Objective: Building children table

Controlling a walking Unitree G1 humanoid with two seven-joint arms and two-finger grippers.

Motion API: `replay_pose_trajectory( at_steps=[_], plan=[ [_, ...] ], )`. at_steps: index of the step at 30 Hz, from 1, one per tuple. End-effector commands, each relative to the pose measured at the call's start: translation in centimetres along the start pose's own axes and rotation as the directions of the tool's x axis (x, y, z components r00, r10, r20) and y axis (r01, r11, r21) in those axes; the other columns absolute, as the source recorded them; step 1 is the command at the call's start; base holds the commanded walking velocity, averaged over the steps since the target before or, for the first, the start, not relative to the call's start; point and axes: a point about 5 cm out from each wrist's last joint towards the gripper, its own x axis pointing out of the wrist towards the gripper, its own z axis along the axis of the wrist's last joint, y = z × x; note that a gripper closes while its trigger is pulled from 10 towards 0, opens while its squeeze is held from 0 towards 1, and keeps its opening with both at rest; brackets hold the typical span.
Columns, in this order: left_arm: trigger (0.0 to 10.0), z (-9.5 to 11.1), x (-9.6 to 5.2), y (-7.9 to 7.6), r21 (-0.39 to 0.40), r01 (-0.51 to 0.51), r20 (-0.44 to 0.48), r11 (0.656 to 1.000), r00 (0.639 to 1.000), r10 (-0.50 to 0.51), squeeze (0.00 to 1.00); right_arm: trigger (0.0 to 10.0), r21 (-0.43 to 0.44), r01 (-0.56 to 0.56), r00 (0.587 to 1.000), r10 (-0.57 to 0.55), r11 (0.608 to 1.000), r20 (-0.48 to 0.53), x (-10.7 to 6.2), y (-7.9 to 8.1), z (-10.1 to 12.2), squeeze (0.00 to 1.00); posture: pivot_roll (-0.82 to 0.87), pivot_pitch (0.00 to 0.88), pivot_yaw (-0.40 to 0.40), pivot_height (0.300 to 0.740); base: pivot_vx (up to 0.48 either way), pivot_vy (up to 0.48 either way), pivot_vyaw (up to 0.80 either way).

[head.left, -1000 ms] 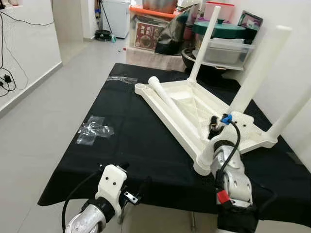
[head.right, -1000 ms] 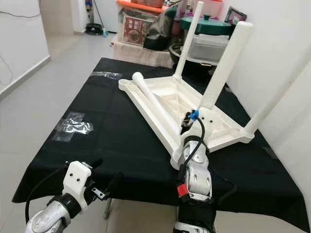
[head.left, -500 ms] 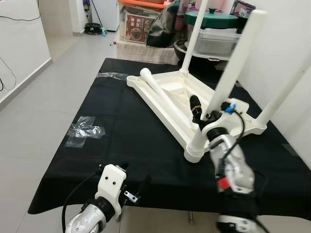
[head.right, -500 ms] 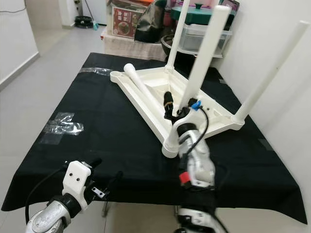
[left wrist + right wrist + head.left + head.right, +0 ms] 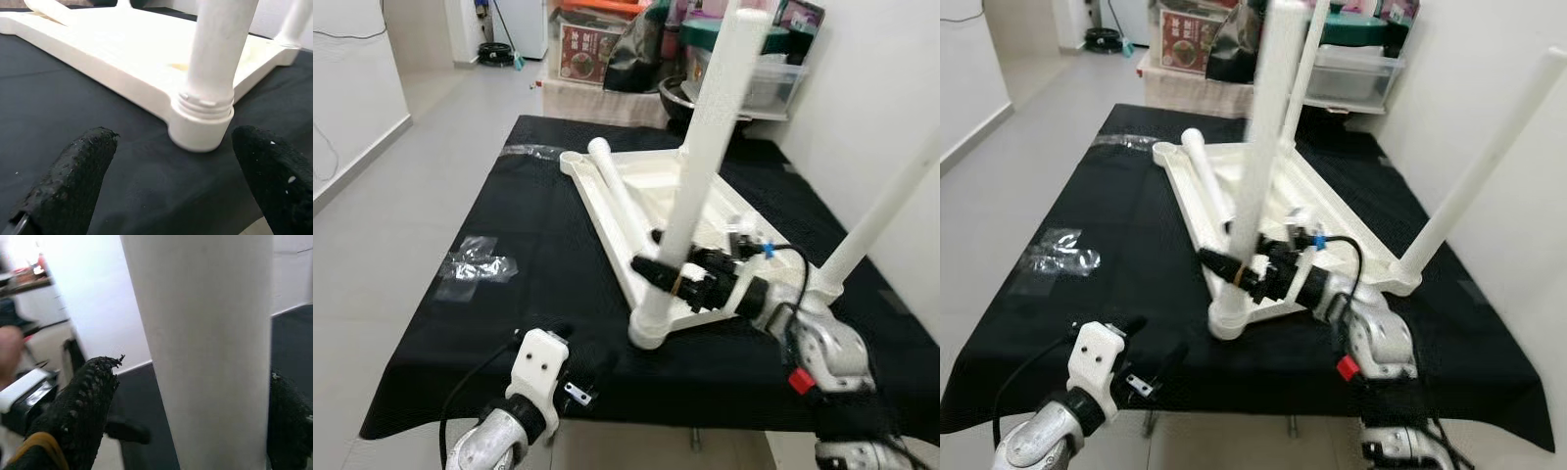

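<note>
The near leg runs off the top edge at 12 o'clock, its end unseen, and looks smeared in the right eye view. One right gripper fingertip passes in front of it, the other behind. The 3 o'clock leg is cropped too.

A black cloth covered the work surface, with a crumpled patch of clear tape stuck near its left edge and another strip of tape at the far left corner. Beyond it stood a clear storage box with an orange lid, a dark bag, and a green-lidded pot over a translucent container. Pale floor tiles stretched away on the left.
</note>
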Motion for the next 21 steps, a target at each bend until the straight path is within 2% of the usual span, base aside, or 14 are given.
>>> replay_pose_trajectory(
  at_steps=[1,3,4,6,7,9,11,12,14,16,17,18,20,21],
  plan=[
    [10.0,-0.3,0.1,-0.1,-0.010,0.004,-0.007,1.000,1.000,-0.004,0.00,10.0,-0.001,-0.051,0.998,0.051,0.999,-0.028,0.5,0.3,-0.4,0.00,0.13,0.000,-0.143,0.740,0.000,0.000,0.00],
    [10.0,-0.3,0.0,-0.1,-0.010,0.004,-0.008,1.000,1.000,-0.004,0.00,10.0,-0.029,-0.036,0.999,0.035,0.999,-0.020,1.3,-0.3,0.1,0.00,0.13,0.000,-0.141,0.740,0.000,0.000,0.00],
    [10.0,-0.2,0.0,-0.1,-0.010,0.005,-0.008,1.000,1.000,-0.005,0.00,0.0,-0.070,0.044,0.999,-0.043,0.997,0.013,2.6,-1.3,0.5,0.00,0.14,0.000,-0.147,0.740,0.000,0.000,0.00],
    [10.0,-0.2,0.0,-0.1,-0.010,0.005,-0.008,1.000,1.000,-0.005,0.00,0.0,-0.070,0.044,0.999,-0.043,0.997,0.013,2.6,-1.3,0.5,0.00,0.14,0.000,-0.147,0.740,0.000,0.000,0.00],
    [10.0,-0.2,0.0,-0.1,-0.010,0.004,-0.008,1.000,1.000,-0.004,0.00,0.0,-0.072,0.124,0.992,-0.122,0.990,0.035,2.8,-1.7,0.4,0.00,0.13,0.000,-0.142,0.740,0.000,0.000,0.00],
    [10.0,-0.2,0.0,-0.1,-0.010,0.004,-0.008,1.000,1.000,-0.004,0.00,0.0,-0.063,0.150,0.988,-0.148,0.987,0.036,2.7,-1.8,0.3,0.00,0.13,0.000,-0.142,0.740,0.000,0.000,0.00],
    [10.0,-0.2,0.0,-0.1,-0.012,0.005,-0.009,1.000,1.000,-0.005,0.00,0.0,-0.022,0.331,0.941,-0.328,0.944,0.088,2.0,-2.5,0.1,0.00,0.13,0.000,-0.142,0.740,0.000,0.000,0.00],
    [10.0,-0.2,0.0,-0.1,-0.012,0.005,-0.009,1.000,1.000,-0.005,0.00,0.0,-0.022,0.331,0.941,-0.328,0.944,0.088,2.0,-2.5,0.1,0.00,0.13,0.000,-0.142,0.740,0.000,0.000,0.00],
    [10.0,-0.2,0.0,-0.1,-0.015,0.006,-0.009,1.000,1.000,-0.006,0.00,0.0,-0.016,0.488,0.868,-0.484,0.872,0.110,1.3,-3.3,0.1,0.00,0.12,0.000,-0.139,0.740,0.000,0.000,0.00],
    [10.0,-0.2,0.0,-0.1,-0.015,0.006,-0.009,1.000,1.000,-0.006,0.00,0.0,-0.016,0.488,0.868,-0.484,0.872,0.110,1.3,-3.3,0.1,0.00,0.12,0.000,-0.139,0.740,0.000,0.000,0.00],
    [10.0,-0.2,0.0,-0.1,-0.015,0.007,-0.010,1.000,1.000,-0.007,0.00,0.0,-0.046,0.605,0.793,-0.595,0.795,0.130,0.6,-3.9,0.2,0.00,0.12,0.000,-0.134,0.740,0.000,0.000,0.00],
    [10.0,-0.3,-0.1,-0.1,-0.016,0.007,-0.011,1.000,1.000,-0.008,0.00,0.0,-0.003,0.764,0.638,-0.754,0.645,0.156,-0.6,-4.7,0.4,0.00,0.11,0.000,-0.127,0.740,0.000,0.000,0.00],
    [10.0,-0.2,-0.1,-0.1,-0.016,0.010,-0.011,1.000,1.000,-0.011,0.00,0.0,0.019,0.954,0.289,-0.938,0.298,0.192,-3.4,-5.3,0.8,0.00,0.11,0.000,-0.126,0.740,0.000,0.000,0.00],
    [10.0,-0.2,-0.1,-0.1,-0.016,0.010,-0.011,1.000,1.000,-0.011,0.00,0.0,0.019,0.954,0.289,-0.938,0.298,0.192,-3.4,-5.3,0.8,0.00,0.11,0.000,-0.126,0.740,0.000,0.000,0.00]
  ],
)
